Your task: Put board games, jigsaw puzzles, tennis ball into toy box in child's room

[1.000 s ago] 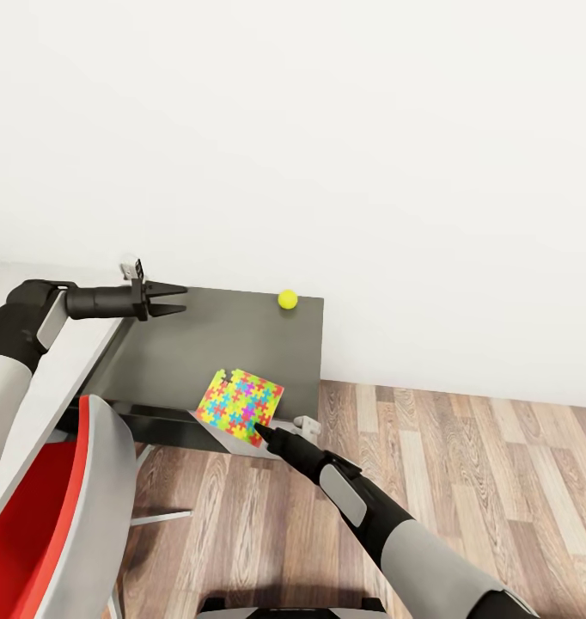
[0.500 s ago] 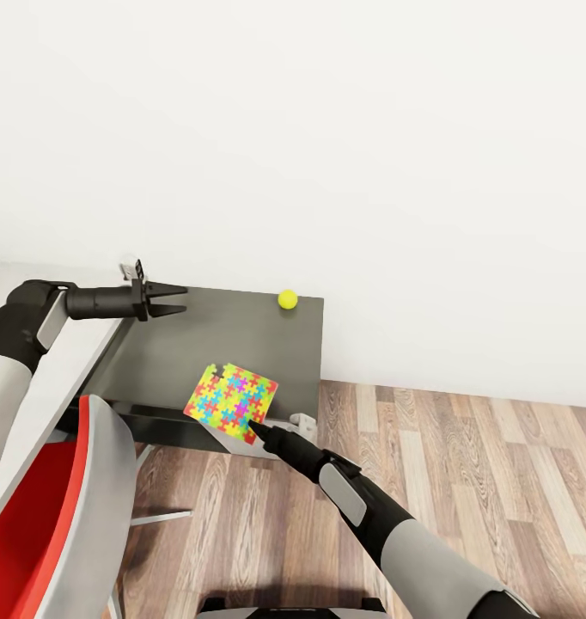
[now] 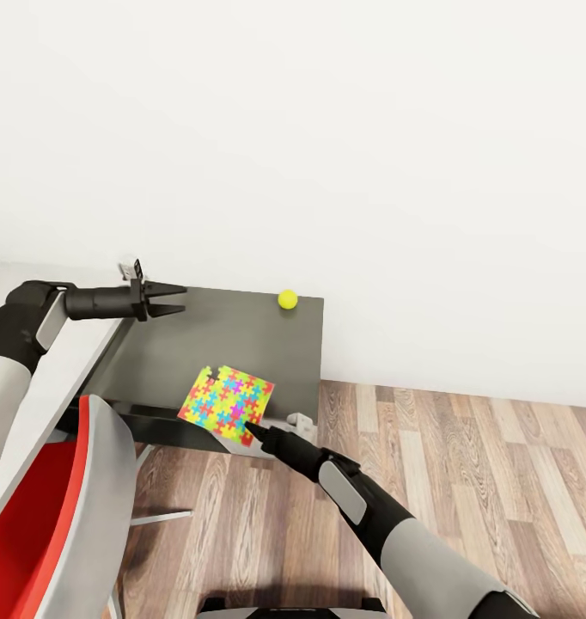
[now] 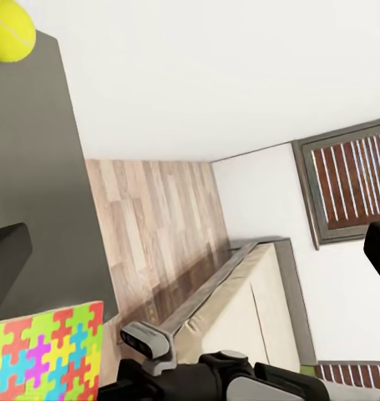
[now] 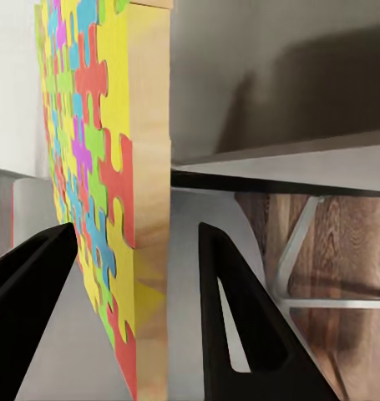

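Observation:
A jigsaw puzzle (image 3: 227, 401), a flat square of yellow, pink, blue and green pieces, hangs tilted over the front edge of the dark grey table section (image 3: 224, 340). My right gripper (image 3: 252, 427) is shut on its near corner. In the right wrist view the puzzle (image 5: 114, 167) stands edge-on between the two black fingers (image 5: 231, 317). The yellow tennis ball (image 3: 287, 298) rests at the table's far right corner by the wall. My left gripper (image 3: 178, 299) hovers open above the table's far left part, holding nothing. The left wrist view shows the tennis ball (image 4: 7, 29) and the puzzle (image 4: 43, 355).
A red chair (image 3: 52, 516) with a grey shell stands at the near left, beside the pale grey desk top (image 3: 61, 361). Wood-plank floor (image 3: 465, 464) lies to the right of the table. The bed (image 4: 240, 292) and a window (image 4: 357, 184) show in the left wrist view.
My right gripper has carried the jigsaw puzzle a little to the left and upward over the table's front edge. The left arm and the tennis ball have not moved.

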Available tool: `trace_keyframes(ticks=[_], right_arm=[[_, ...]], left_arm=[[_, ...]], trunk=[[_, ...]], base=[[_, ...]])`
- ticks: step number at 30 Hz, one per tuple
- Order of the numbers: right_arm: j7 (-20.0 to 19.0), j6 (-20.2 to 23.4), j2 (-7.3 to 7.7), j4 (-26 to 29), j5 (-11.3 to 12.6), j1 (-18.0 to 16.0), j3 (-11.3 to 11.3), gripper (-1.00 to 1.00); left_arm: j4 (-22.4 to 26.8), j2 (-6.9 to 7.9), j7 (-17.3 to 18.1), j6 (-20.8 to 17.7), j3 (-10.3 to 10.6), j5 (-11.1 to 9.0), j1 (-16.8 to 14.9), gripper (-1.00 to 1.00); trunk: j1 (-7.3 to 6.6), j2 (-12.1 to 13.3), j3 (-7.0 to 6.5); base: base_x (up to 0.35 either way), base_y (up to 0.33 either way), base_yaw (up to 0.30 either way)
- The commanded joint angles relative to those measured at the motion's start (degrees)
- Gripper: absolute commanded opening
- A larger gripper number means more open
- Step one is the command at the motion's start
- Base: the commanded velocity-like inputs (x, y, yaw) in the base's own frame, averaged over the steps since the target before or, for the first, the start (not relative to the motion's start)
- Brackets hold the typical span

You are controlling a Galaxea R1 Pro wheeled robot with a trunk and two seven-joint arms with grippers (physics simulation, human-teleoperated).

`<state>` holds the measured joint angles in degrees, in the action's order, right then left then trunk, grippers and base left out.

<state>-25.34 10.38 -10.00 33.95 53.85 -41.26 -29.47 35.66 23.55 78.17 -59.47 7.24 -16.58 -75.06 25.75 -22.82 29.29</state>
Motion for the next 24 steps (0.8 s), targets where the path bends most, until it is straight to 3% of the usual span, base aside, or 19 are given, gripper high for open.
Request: trace_keyframes(ticks=[1, 6, 11, 24], right_arm=[[-0.1, 0.3, 0.00, 0.1, 0.6, -0.1, 0.0, -1.00], [-0.1, 0.3, 0.00, 0.8, 0.7, -0.1, 0.7, -1.00], [-0.1, 1.8, 0.00, 4.8, 0.8, -0.1, 3.0, -1.00], [0.2, 3.4, 0.07, 5.3, 0.6, -0.1, 3.6, -1.00]], left_arm=[[0.0, 0.07, 0.2, -0.5, 0.3, -0.1, 0.0, 1.00], [-0.1, 0.02, 0.2, -0.5, 0.3, -0.1, 0.2, 1.00], [-0.2, 0.06, 0.2, -0.5, 0.3, 0.1, 0.5, 1.00], [-0.8, 0.09, 0.1, -0.5, 0.2, 0.1, 0.5, 1.00]], trunk=[[0.03, -0.1, 0.08], [0.03, -0.1, -0.02], [0.03, -0.1, -0.43], [0.03, -0.1, -1.66]], base=[[0.000, 0.000, 0.000], [0.000, 0.000, 0.000], [0.000, 0.000, 0.000], [0.000, 0.000, 0.000]])
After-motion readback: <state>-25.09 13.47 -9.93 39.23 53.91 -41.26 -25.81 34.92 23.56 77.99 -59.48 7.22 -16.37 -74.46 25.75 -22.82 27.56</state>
